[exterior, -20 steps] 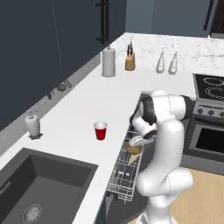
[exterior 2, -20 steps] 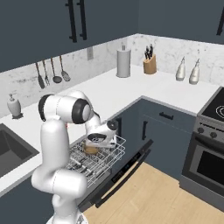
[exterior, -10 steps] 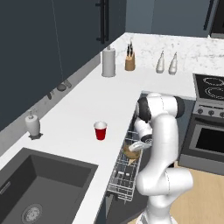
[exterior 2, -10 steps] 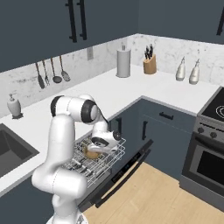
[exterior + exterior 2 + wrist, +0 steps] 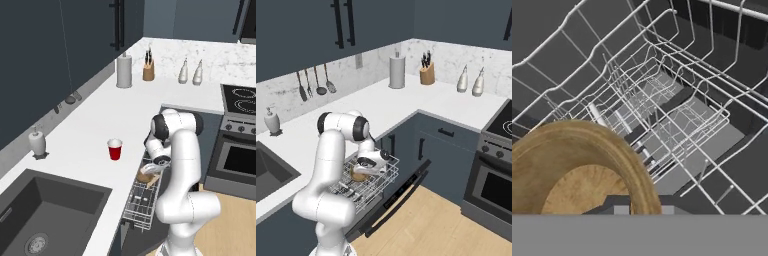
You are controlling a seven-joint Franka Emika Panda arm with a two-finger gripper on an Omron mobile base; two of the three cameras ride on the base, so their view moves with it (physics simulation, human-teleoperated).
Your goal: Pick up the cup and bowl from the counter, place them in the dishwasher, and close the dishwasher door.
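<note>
- Left base view: lowered since a second ago, gripper now down at the silver rack of the dishwasher, bowl carried with it. Cup unmoved, upright on the counter, near its front edge.
- Right base view: gripper inside the pulled-out rack, bowl at the rack's back part, close to the wires. Dishwasher door folded down, open.
- Hand view: bowl tilted, rim pinched between narrowly set jaws, rack wires just beyond. Probably near release; cup and door closing not yet done.
</note>
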